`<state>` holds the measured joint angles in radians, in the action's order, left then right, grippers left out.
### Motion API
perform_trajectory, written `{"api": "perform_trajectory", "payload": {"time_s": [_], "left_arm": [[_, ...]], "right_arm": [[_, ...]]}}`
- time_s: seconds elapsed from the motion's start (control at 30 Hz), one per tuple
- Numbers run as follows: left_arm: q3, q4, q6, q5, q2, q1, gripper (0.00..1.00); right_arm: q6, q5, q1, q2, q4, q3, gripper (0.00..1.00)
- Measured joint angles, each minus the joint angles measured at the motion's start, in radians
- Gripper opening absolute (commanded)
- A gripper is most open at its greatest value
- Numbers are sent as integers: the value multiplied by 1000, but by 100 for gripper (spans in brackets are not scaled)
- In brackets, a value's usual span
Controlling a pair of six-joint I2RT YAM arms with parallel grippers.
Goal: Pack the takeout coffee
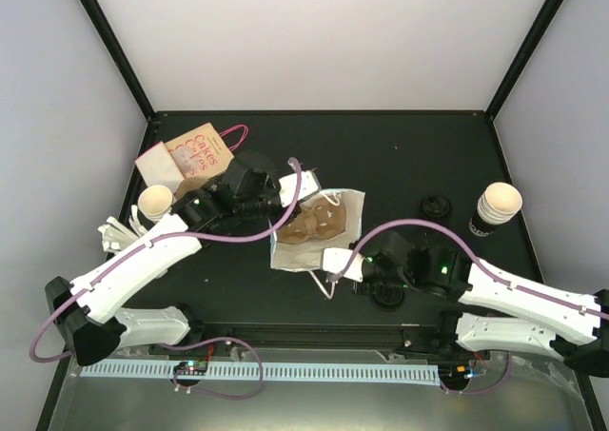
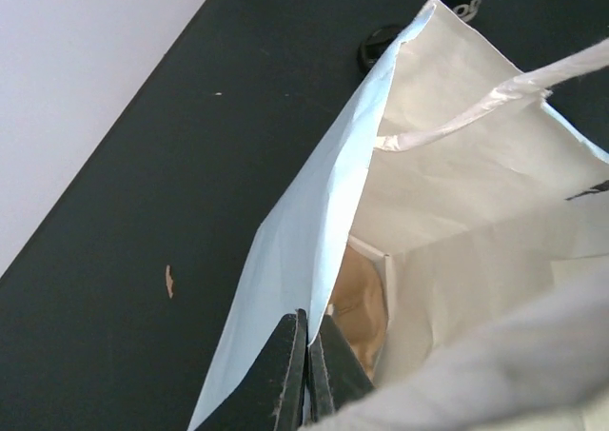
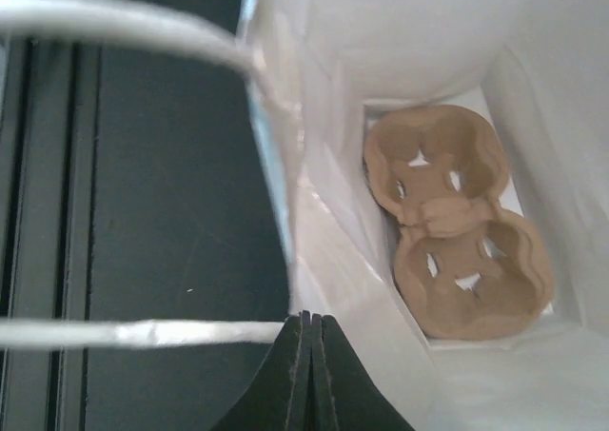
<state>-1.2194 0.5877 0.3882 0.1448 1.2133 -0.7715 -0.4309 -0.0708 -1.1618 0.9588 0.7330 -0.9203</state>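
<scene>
A white paper bag point(image 1: 344, 214) stands open mid-table with a brown pulp cup carrier point(image 1: 319, 224) on its bottom. My left gripper point(image 1: 288, 191) is shut on the bag's far-left rim; in the left wrist view its jaws point(image 2: 307, 347) pinch the bag wall point(image 2: 314, 222). My right gripper point(image 1: 343, 264) is shut on the near rim; in the right wrist view point(image 3: 306, 323) the carrier point(image 3: 457, 224) lies inside the bag. A paper coffee cup point(image 1: 498, 205) with a black sleeve stands at the right, and another cup point(image 1: 155, 203) at the left.
A black lid point(image 1: 436, 205) lies left of the right cup, and a second lid point(image 1: 388, 296) under my right wrist. A brown "Cakes" bag point(image 1: 190, 155) with pink handles stands at the back left. White items point(image 1: 119, 231) lie at the left edge.
</scene>
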Motion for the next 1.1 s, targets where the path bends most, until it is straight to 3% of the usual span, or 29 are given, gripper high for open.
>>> {"api": "perform_trajectory", "payload": {"time_s": [0.47, 1.1], "left_arm": [[146, -22, -15, -71, -122, -161, 2], [190, -65, -24, -108, -174, -180, 2]], "right_arm": [[-60, -88, -278, -41, 14, 136, 1], [-95, -357, -291, -153, 6, 15, 1]]}}
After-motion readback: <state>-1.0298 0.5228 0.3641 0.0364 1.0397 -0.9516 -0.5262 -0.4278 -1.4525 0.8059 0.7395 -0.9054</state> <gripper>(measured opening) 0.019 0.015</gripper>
